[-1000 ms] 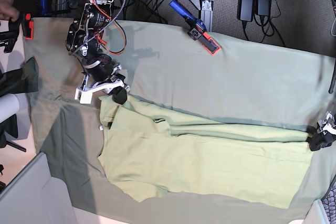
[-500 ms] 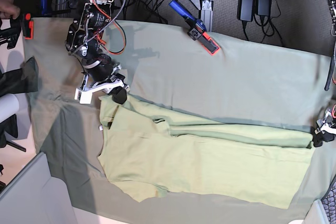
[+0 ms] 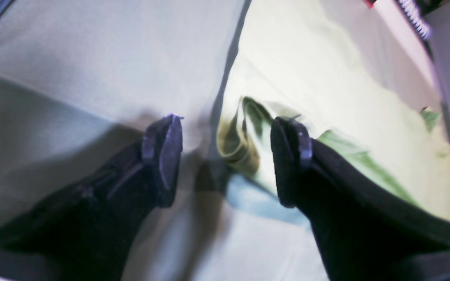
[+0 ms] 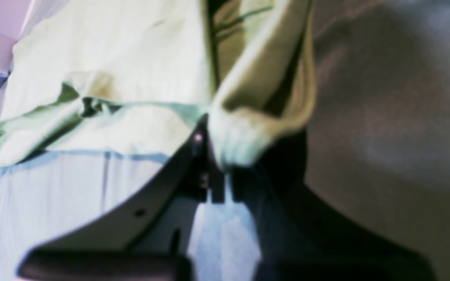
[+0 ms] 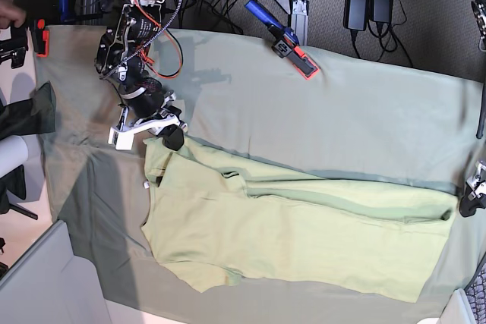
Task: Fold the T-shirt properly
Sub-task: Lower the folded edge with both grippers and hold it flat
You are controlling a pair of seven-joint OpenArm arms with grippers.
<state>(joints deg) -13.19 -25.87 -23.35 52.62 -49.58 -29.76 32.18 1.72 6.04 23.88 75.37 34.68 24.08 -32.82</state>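
Right gripper [image 4: 213, 156]: jaws closed on a bunched fold of the T-shirt [image 4: 104, 66]; in the right wrist view the pinched cloth bulges out just at 1 o'clock of the fingertips.
Right gripper, base view [image 5: 168, 136]: sits at the shirt's 10 o'clock corner, touching the fabric where the collar end lies.
Left gripper [image 3: 225, 160]: jaws wide apart, holding nothing; the two dark fingers [image 3: 166, 156] stand on either side of a rolled edge of the shirt without pressing on it.
Left gripper, base view [image 5: 472, 199]: only partly visible at the frame's 3 o'clock edge, just beside the shirt's hem end.
T-shirt, base view [image 5: 304, 240]: light yellow-green, lies flat and lengthwise across the lower half of the table, from 9 o'clock to 3 o'clock; its upper long edge is folded over into a narrow band.
Table cloth [image 5: 364, 111]: duller grey-green, spread under the shirt and covering the table to 12 o'clock.
Clamp [image 5: 285, 39]: blue, black and red, at the cloth's 12 o'clock edge, well apart from the shirt.
Image quality: both wrist views are blurred; fine detail of the fabric cannot be told.
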